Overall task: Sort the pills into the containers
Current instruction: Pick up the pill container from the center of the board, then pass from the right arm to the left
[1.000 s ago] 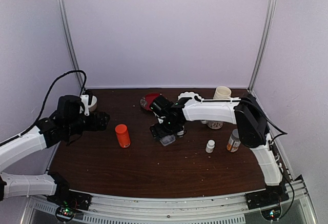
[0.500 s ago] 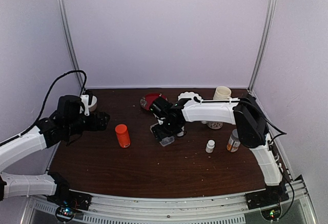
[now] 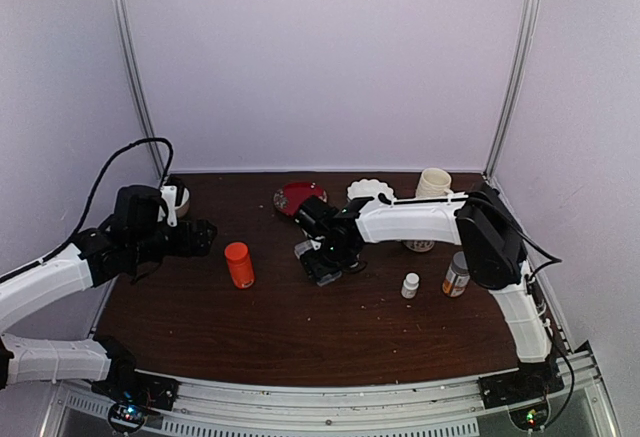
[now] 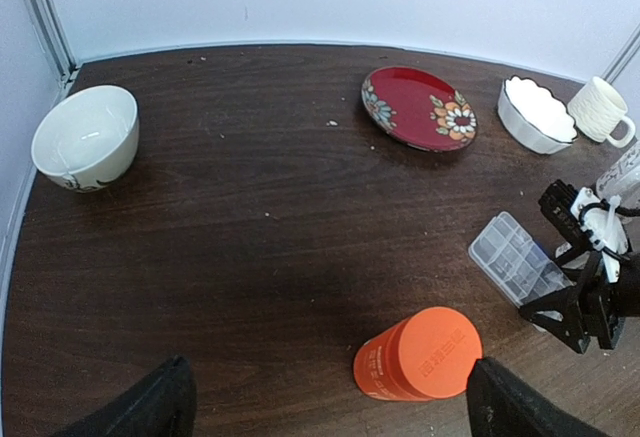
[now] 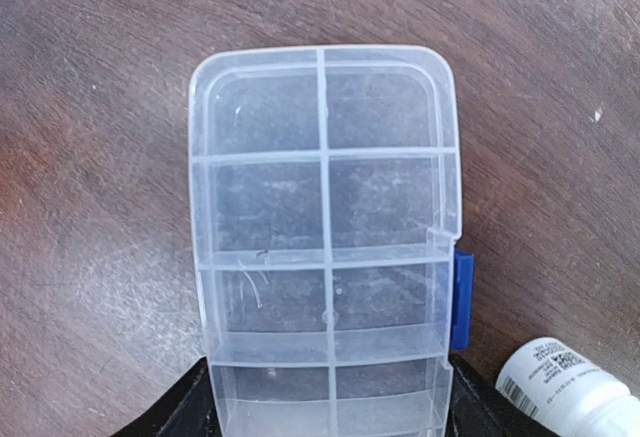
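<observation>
The containers are the cells of a flat clear pill box [image 5: 325,257] with a blue latch; the cells look empty. It lies on the dark table [image 3: 300,327], seen small in the left wrist view [image 4: 518,260]. My right gripper [image 5: 328,412] straddles the box's near end, one black finger pressed against each long side, so it is shut on the box [image 3: 322,262]. My left gripper [image 4: 330,412] hangs open above the table at the left [image 3: 200,235], with an orange bottle [image 4: 420,355] just ahead between its fingers, untouched. A few tiny whitish specks [image 4: 332,123] dot the table; I cannot tell if they are pills.
An orange bottle [image 3: 238,264] stands left of centre. A red plate [image 3: 296,195], a scalloped white bowl [image 3: 370,189] and a cream mug [image 3: 434,181] line the back. A white bowl [image 3: 176,197] sits far left. Two small pill bottles [image 3: 410,285] [image 3: 456,275] stand right.
My right gripper's fingers have closed in against the pill box's sides. The left arm has stayed still.
</observation>
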Available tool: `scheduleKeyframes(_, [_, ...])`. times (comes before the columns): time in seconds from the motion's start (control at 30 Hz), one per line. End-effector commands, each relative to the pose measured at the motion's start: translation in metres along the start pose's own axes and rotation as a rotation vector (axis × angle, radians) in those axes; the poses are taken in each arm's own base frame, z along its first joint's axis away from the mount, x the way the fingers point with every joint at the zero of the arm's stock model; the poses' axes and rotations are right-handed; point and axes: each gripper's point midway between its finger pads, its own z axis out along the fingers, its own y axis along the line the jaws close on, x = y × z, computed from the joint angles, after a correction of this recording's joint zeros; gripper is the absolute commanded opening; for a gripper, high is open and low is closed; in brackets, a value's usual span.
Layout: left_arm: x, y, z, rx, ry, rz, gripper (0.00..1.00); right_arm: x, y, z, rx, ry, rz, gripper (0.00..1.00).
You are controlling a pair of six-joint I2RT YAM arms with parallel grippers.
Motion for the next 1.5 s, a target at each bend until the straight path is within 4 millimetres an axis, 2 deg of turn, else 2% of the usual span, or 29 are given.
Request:
scheduleKeyframes(0.0, [-0.015, -0.016, -0.001, 0.07, -0.008, 0.012, 0.98, -0.003, 0.0, -0.026, 0.009, -0.057, -0.02, 0.68])
scheduleKeyframes(0.17, [-0.02, -0.046, -0.002, 0.214, 0.047, -0.009, 0.98, -0.01, 0.009, -0.055, -0.044, -0.152, -0.032, 0.68])
scheduleKeyframes(0.37, [-0.035, -0.085, -0.012, 0.386, 0.069, -0.111, 0.98, -0.019, 0.015, -0.095, -0.112, -0.275, -0.017, 0.67])
scheduleKeyframes(0.67, [-0.06, -0.163, -0.029, 0.658, 0.024, -0.287, 0.95, -0.028, 0.029, -0.153, -0.22, -0.464, 0.007, 0.66])
scheduleKeyframes(0.83, [-0.069, -0.195, -0.024, 0.729, 0.016, -0.311, 0.93, -0.03, 0.036, -0.175, -0.277, -0.546, 0.027, 0.66])
scheduleKeyframes(0.9, [-0.069, -0.202, -0.019, 0.738, 0.026, -0.315, 0.92, -0.03, 0.037, -0.18, -0.287, -0.569, 0.032, 0.66])
scheduleKeyframes(1.07, [-0.068, -0.205, -0.005, 0.718, 0.035, -0.354, 0.88, -0.029, 0.042, -0.188, -0.306, -0.589, 0.027, 0.66])
scheduleKeyframes(1.27, [-0.067, -0.207, 0.007, 0.702, 0.052, -0.388, 0.75, -0.027, 0.044, -0.194, -0.312, -0.609, 0.027, 0.66])
scheduleKeyframes(1.47, [-0.065, -0.21, 0.007, 0.721, 0.055, -0.392, 0.54, -0.026, 0.046, -0.199, -0.32, -0.618, 0.026, 0.66])
